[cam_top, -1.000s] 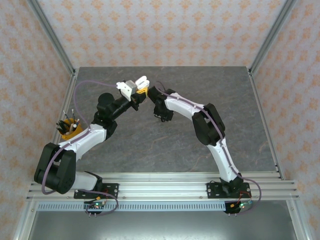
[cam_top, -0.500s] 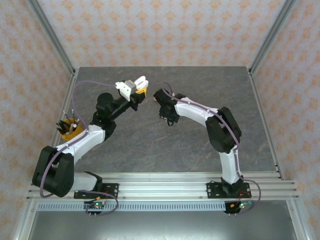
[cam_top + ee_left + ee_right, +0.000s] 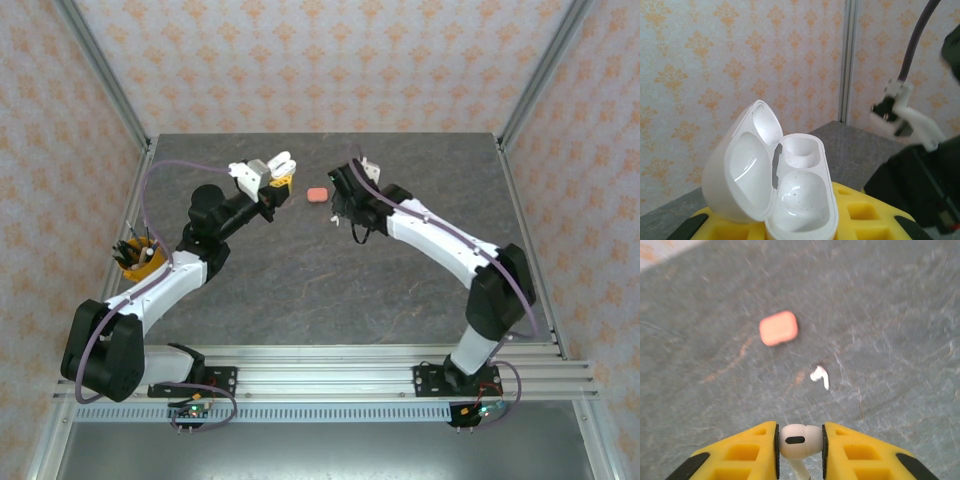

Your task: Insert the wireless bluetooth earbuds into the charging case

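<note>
- The right pincer (image 3: 799, 439) is clamped on a white earbud (image 3: 796, 440). The rounded head is squeezed between the two yellow fingers, and the stem points down behind them.
- That earbud looks almost weightless, hard and glossy, so it is probably slippery. A pinch on the round head may let it pivot or squirt out, so a light, steady squeeze seems best. It should leave the stem free to enter a well first.
- The left pincer (image 3: 800, 227) is closed on the white charging case (image 3: 800, 200), which sits up between its yellow fingers. The lid is swung open to the pincer's left, and both wells are bare.
- The case looks rigid, smooth and light. The hinged lid is likely its weak part, so the body's sides are the place to hold it.
- On the table (image 3: 900, 315), a second white earbud (image 3: 820, 376) lies just ahead of the right pincer and a little to its right.
- A closed coral-red case (image 3: 778, 328) lies farther ahead and to the left, apart from that earbud.
- From above, the coral-red case lies between the two pincers.
- The held earbud's stem is cut off at the frame's lower edge, so I cannot tell which way it points.
- The bottom of the white case, and where the fingers touch it, are also cut off.
- Glare on the lid and wells hides their depth, and the right wrist view is blurred.
</note>
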